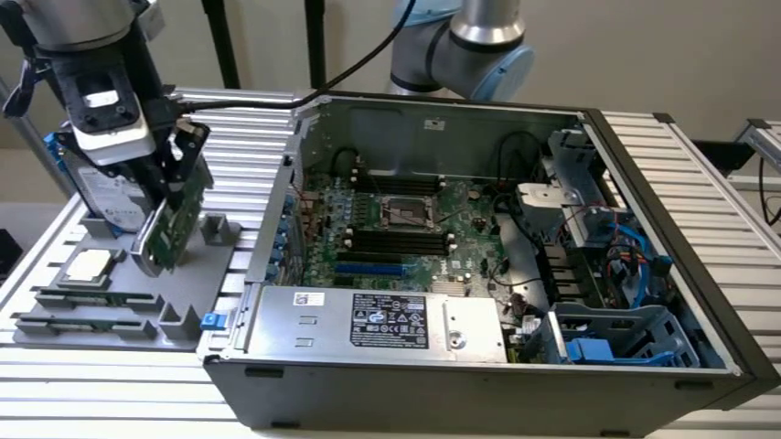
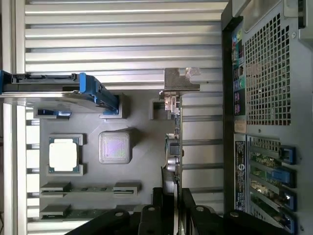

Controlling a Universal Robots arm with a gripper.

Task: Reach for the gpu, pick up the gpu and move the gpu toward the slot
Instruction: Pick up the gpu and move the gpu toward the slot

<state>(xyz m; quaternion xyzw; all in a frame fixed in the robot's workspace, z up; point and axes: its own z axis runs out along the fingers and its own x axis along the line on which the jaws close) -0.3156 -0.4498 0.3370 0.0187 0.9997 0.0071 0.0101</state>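
The gpu (image 1: 168, 229) is a thin green card standing on edge over the grey parts holder (image 1: 123, 302) at the exterior view's left. It tilts slightly, and its lower end sits close to the holder. My gripper (image 1: 175, 187) is shut on the card's upper edge. In the wrist view the gpu (image 2: 174, 142) runs edge-on away from my gripper (image 2: 173, 196), with its silver bracket (image 2: 181, 81) at the far end. The blue slot (image 1: 366, 272) lies on the motherboard inside the open computer case (image 1: 683, 366), to the exterior view's right of the card.
Behind the gpu stands a silver hard drive with blue rails (image 1: 104, 197) (image 2: 58, 90). On the holder lie a square silver chip (image 1: 88, 267) (image 2: 63, 154) and memory sticks (image 1: 86, 297). The case's side wall (image 1: 274, 219) rises between holder and motherboard. A power supply (image 1: 379, 320) fills the case's near side.
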